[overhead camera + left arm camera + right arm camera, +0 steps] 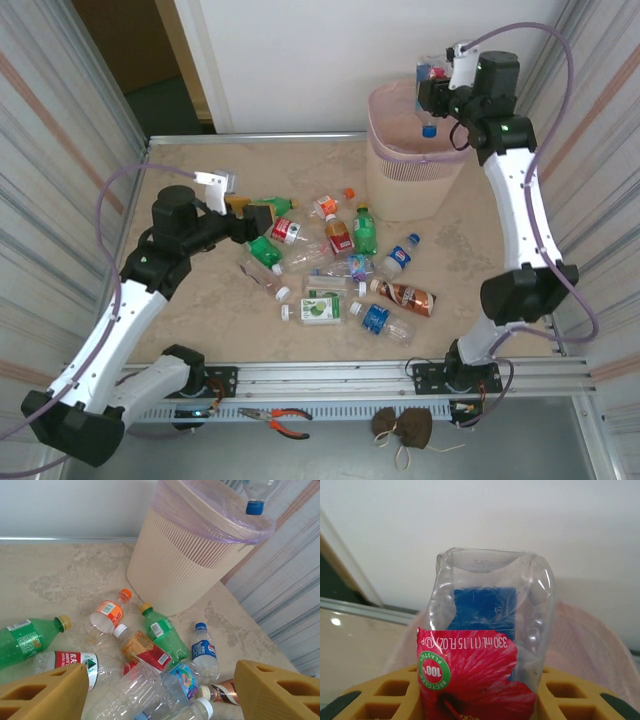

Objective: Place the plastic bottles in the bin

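Right wrist view: bottle point(487, 630) label, upside down, reads "330 mL (11.15 FL OZ)" (green "100%" badge too), right gripper point(481, 700) clamped on it, left gripper point(160, 692) spread wide.

Bottles point(364, 231) scattered beside bin point(400, 190); held bottle point(429, 129) cap-down above.

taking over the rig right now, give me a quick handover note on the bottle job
Right gripper: shut on a clear red-label bottle, cap down over the bin.
Left gripper: open and empty, above the loose bottles on the table.
Done: unclear, because the bottom of the bin's inside cannot be seen.
Left: release this bottle into the bin, then bin the loose ones, about a dozen.
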`<state>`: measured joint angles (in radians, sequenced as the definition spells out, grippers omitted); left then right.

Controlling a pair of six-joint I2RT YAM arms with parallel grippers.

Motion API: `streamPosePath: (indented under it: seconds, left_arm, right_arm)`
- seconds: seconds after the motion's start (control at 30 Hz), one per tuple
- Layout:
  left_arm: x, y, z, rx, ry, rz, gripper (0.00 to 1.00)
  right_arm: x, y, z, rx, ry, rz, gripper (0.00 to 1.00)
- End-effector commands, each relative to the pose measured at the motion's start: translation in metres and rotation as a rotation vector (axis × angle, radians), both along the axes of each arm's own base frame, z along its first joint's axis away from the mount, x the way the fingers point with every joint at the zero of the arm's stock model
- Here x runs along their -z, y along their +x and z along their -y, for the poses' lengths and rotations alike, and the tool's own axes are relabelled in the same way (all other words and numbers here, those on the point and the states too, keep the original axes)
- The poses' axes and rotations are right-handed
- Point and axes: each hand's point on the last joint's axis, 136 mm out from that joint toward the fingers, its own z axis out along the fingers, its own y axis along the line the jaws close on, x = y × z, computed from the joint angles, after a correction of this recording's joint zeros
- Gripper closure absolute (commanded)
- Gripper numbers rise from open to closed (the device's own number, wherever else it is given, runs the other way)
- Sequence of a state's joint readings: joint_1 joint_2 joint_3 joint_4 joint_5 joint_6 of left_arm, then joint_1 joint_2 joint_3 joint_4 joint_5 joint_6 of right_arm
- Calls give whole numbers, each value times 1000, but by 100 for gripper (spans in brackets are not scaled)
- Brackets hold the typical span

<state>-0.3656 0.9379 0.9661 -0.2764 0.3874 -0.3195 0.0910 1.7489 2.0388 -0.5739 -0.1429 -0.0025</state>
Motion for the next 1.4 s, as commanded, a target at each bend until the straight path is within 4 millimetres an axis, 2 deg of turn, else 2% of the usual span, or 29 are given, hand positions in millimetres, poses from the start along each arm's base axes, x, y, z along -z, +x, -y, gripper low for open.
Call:
streamPosePath:
  seconds: [0.0,0.23,0.33,0.5,0.63,0.77,0.97,1.17,1.37]
  left_arm:
    - [4,4,-3,-26,-7,-14,24]
    - [9,7,-4,-39,-7,-36,24]
    - [11,8,-4,-39,-3,-46,24]
    - [15,8,-5,-47,-2,-62,24]
    - [22,11,-7,-67,6,-90,25]
    - [30,13,-12,-104,15,-130,25]
    - [53,18,-27,-213,43,-230,25]
    - [96,19,-51,-382,97,-431,25]
    - [144,13,-78,-616,118,-664,28]
  right_arm:
    - [43,8,24,95,-142,-148,64]
    - [132,22,38,161,-208,-424,66]
    - [163,24,42,181,-228,-513,66]
    - [203,27,44,188,-249,-611,63]
    - [223,29,43,186,-248,-661,57]
    - [226,31,43,193,-244,-673,47]
    - [201,29,40,196,-237,-626,34]
    - [167,20,34,195,-232,-562,27]
    - [129,8,28,185,-212,-488,26]
